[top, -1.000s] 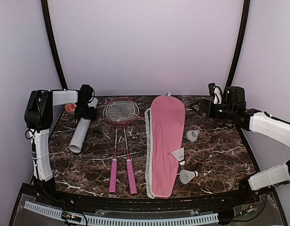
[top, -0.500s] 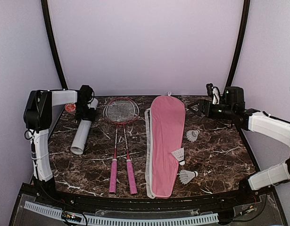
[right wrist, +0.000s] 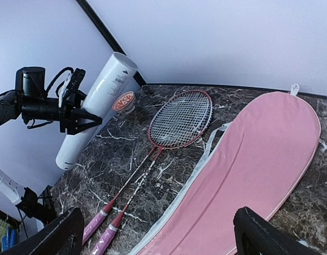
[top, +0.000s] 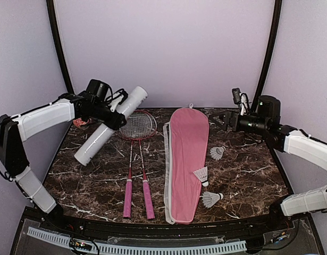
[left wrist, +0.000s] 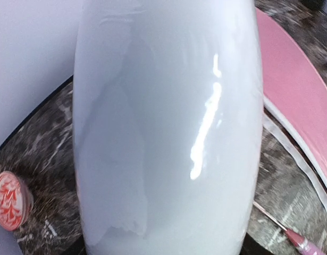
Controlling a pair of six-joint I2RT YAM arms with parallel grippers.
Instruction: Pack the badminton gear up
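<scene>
My left gripper point(top: 114, 118) is shut on the long white tube point(top: 99, 141) and holds it tilted above the table's left side; the tube fills the left wrist view point(left wrist: 168, 133). Two red-framed rackets point(top: 136, 125) with pink handles point(top: 127, 199) lie side by side on the marble. The pink cover point(top: 187, 154) lies to their right. Three white shuttlecocks point(top: 217, 153), point(top: 201, 175), point(top: 211, 199) lie at the cover's right edge. My right gripper point(top: 221, 121) is open and empty, above the table at the back right, beyond the cover's top; the right wrist view point(right wrist: 163, 239) looks over the cover point(right wrist: 243, 175) and rackets point(right wrist: 179, 119).
A small red-patterned round cap point(top: 78, 122) sits at the back left corner, also in the left wrist view point(left wrist: 11, 199). Black curved frame poles point(top: 59, 48) rise at both back corners. The table's dark front rail point(top: 152, 226) runs along the near edge.
My left arm has lifted the tube off the table, up and to the right, with its far end raised. The right gripper has stayed about where it was.
</scene>
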